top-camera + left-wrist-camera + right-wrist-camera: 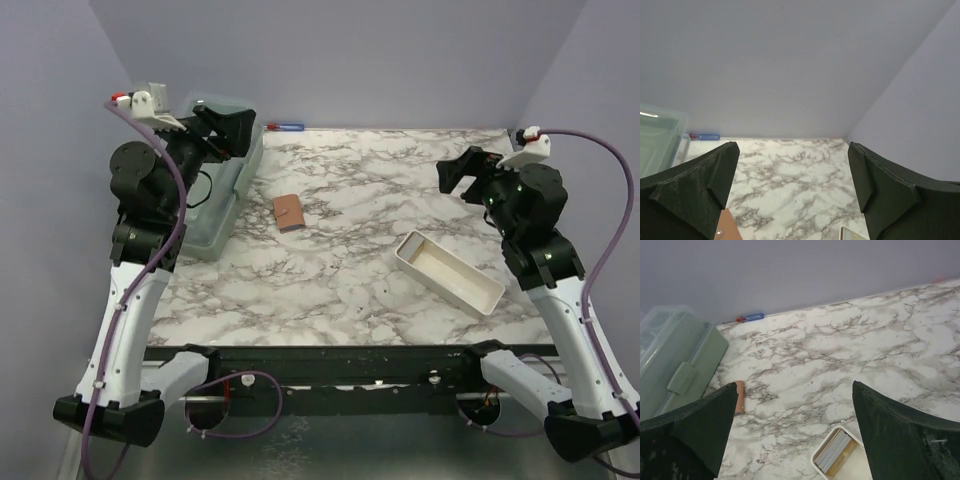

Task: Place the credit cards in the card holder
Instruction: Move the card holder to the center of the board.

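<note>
While both jaws stood spread and empty, your credit cards [834,452] lay in the tray [465,283] just below the right jaws: thin, stiff, probably slick, best pinched across one edge.

card holder [740,396]: partly behind right claw [794,385] | credit cards [834,452]: stacked, faces hidden

My left arm [133,300] rises from its base at the near left corner and folds at the elbow, wrist held high. My left fingers [695,187] are spread wide apart with nothing between them (both show plainly in the wrist view). My right arm [570,310] mirrors that pose on the other side, and my right fingers [695,427] gape just as wide, gripping nothing.
</note>
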Controlling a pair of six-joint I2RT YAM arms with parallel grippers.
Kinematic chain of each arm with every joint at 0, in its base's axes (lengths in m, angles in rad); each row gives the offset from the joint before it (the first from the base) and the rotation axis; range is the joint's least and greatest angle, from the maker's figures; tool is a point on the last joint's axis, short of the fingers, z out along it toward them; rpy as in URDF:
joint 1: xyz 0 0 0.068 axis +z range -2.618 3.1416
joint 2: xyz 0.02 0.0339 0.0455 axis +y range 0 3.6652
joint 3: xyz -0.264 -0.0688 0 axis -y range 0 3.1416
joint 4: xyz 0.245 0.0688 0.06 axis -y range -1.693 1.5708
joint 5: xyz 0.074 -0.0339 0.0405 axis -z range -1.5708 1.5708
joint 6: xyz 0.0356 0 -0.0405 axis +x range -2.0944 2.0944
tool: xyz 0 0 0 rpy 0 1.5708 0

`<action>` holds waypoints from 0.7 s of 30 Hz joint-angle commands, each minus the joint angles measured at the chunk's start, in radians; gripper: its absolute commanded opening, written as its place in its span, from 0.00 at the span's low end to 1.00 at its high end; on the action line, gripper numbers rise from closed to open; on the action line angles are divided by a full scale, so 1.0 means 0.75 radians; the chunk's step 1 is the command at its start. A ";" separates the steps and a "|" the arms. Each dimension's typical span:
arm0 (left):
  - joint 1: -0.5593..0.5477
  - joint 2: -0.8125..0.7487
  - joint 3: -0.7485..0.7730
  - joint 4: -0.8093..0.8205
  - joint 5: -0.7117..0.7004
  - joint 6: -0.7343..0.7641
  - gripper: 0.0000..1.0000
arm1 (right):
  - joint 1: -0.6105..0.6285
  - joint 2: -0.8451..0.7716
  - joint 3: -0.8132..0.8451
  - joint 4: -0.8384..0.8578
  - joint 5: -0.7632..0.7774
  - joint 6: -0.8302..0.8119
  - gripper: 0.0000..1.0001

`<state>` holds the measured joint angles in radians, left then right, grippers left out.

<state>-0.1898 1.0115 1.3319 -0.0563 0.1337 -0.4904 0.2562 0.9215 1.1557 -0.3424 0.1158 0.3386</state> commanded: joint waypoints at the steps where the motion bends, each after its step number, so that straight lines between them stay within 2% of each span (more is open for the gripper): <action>1: 0.000 0.174 0.036 -0.215 0.178 -0.014 0.99 | 0.008 0.111 -0.002 -0.059 0.016 0.023 1.00; 5: -0.024 0.331 0.055 -0.383 0.236 -0.021 0.99 | 0.014 0.234 0.019 -0.119 -0.012 0.052 1.00; 9: -0.086 0.474 0.047 -0.521 0.215 0.019 0.99 | 0.037 0.395 0.048 -0.205 0.031 0.083 1.00; 13: -0.165 0.606 0.045 -0.636 0.005 0.060 0.99 | 0.041 0.563 0.062 -0.314 0.095 0.164 1.00; 17: -0.193 0.777 0.046 -0.704 -0.126 0.064 0.99 | 0.043 0.687 0.067 -0.373 0.005 0.167 1.00; 21: -0.191 0.954 0.087 -0.750 -0.253 0.055 0.99 | 0.045 0.714 0.045 -0.339 -0.085 0.212 1.00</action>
<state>-0.3386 1.6150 1.3621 -0.5274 0.0948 -0.4583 0.2825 1.4540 1.1770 -0.5758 0.1196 0.4526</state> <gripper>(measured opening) 0.989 0.996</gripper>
